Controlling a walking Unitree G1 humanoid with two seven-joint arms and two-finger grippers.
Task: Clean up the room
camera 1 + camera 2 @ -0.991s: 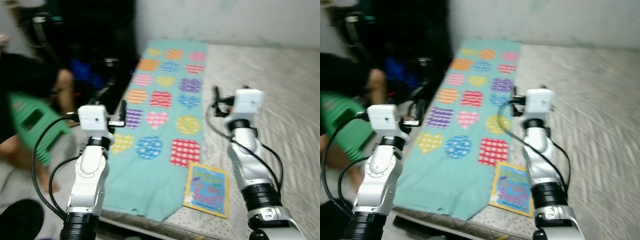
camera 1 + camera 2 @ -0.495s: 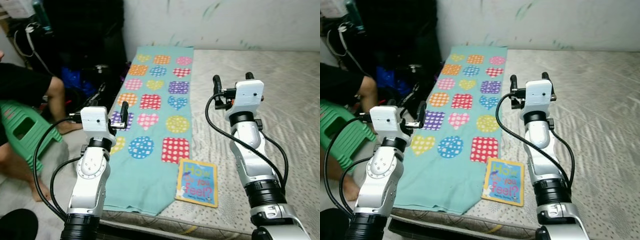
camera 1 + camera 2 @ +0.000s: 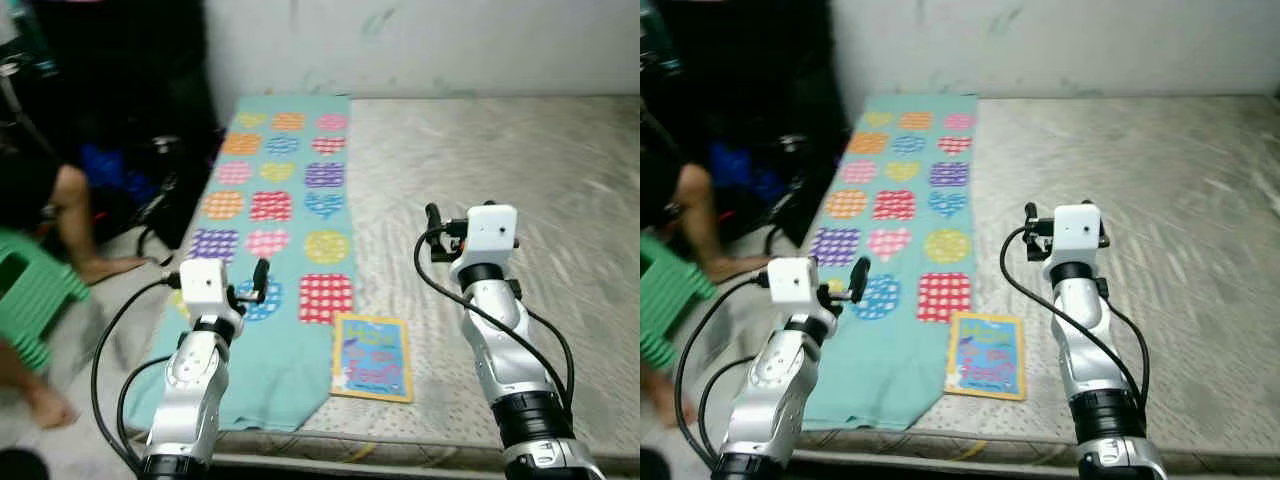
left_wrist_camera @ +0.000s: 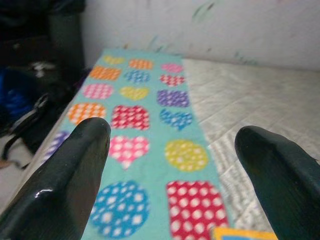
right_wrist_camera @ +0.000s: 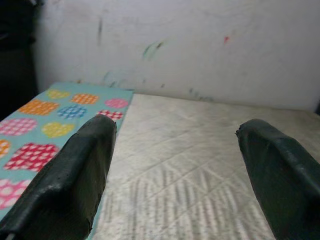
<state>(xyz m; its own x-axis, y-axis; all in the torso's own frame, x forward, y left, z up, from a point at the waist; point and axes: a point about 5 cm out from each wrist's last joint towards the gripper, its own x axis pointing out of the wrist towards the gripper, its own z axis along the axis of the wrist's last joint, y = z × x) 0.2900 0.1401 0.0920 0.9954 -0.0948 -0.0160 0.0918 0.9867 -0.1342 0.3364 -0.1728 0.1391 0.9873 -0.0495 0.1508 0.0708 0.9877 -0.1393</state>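
We are standing at the near edge of a bare mattress [image 3: 520,160] and holding both arms raised over it, nothing in either claw. The left gripper [image 4: 172,165] is hanging spread wide over the teal blanket [image 3: 285,190] with its coloured hearts and patches; the right gripper [image 5: 180,170] is likewise gaping and empty above the quilted ticking. The one loose thing to tidy, as we judge it, is the picture book [image 3: 373,357], lying flat at six o'clock on the mattress, its left edge touching or just overlapping the blanket's border.

We are reading this as the approach step: nothing is grasped yet. The next move is calling for one claw to come down toward the book and work under an edge, since it lies flat.

The head views are giving us the book, a person's leg [image 3: 75,215] and a green stool [image 3: 30,300] at nine o'clock. The left wrist view is catching just a yellow corner of the book; the right wrist view is adding the scuffed wall [image 5: 200,45] at twelve o'clock.
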